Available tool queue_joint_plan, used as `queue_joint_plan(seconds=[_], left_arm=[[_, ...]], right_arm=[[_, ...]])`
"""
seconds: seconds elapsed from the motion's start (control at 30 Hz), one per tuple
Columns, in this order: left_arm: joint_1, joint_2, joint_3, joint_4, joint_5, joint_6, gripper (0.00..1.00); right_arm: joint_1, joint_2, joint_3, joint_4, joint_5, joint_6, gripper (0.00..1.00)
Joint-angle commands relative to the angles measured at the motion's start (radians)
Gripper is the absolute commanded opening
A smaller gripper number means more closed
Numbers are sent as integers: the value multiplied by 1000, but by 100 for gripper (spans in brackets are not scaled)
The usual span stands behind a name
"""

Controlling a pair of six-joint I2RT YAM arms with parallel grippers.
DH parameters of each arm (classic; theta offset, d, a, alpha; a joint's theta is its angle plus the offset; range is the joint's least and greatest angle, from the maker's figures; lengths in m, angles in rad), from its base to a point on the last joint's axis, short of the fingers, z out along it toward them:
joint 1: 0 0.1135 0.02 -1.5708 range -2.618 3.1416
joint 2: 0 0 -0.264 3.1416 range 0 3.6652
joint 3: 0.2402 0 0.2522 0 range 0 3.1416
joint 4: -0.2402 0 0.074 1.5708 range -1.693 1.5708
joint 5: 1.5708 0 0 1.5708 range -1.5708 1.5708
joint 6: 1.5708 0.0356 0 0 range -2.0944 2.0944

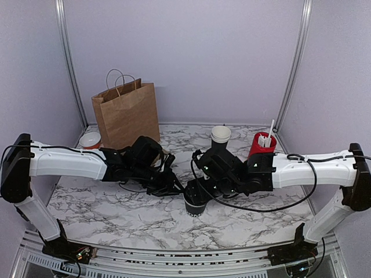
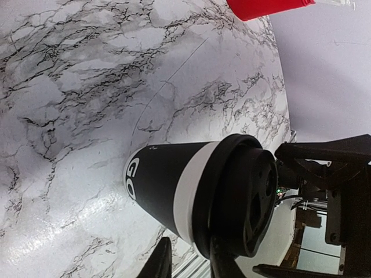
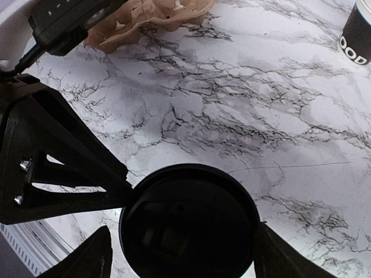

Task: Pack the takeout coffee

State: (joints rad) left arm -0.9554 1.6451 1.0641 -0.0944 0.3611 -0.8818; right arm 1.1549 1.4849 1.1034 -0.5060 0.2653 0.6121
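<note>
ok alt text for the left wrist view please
A black takeout cup with white lettering and a black lid fills the frame, sideways in this view, on a marble table. A red cup peeks in at the top edge.

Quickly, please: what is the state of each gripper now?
Left gripper: slightly open, beside the coffee cup.
Right gripper: open, astride its lid.

takeout coffee (image 3: 188,226) sideways in frame, red cup (image 2: 264,7) cropped at top
</note>
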Motion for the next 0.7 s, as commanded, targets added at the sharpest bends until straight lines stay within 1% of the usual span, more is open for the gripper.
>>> queue_joint_plan(seconds=[0.0, 0.37, 0.67], left_arm=[[7, -41, 21, -40, -17, 28, 24], [10, -29, 25, -40, -8, 37, 24], [10, -35, 24, -39, -7, 41, 24]], right_arm=[[23, 50, 71, -76, 52, -9, 81], [38, 78, 110, -126, 105, 11, 79], [54, 113, 132, -138, 113, 12, 74]])
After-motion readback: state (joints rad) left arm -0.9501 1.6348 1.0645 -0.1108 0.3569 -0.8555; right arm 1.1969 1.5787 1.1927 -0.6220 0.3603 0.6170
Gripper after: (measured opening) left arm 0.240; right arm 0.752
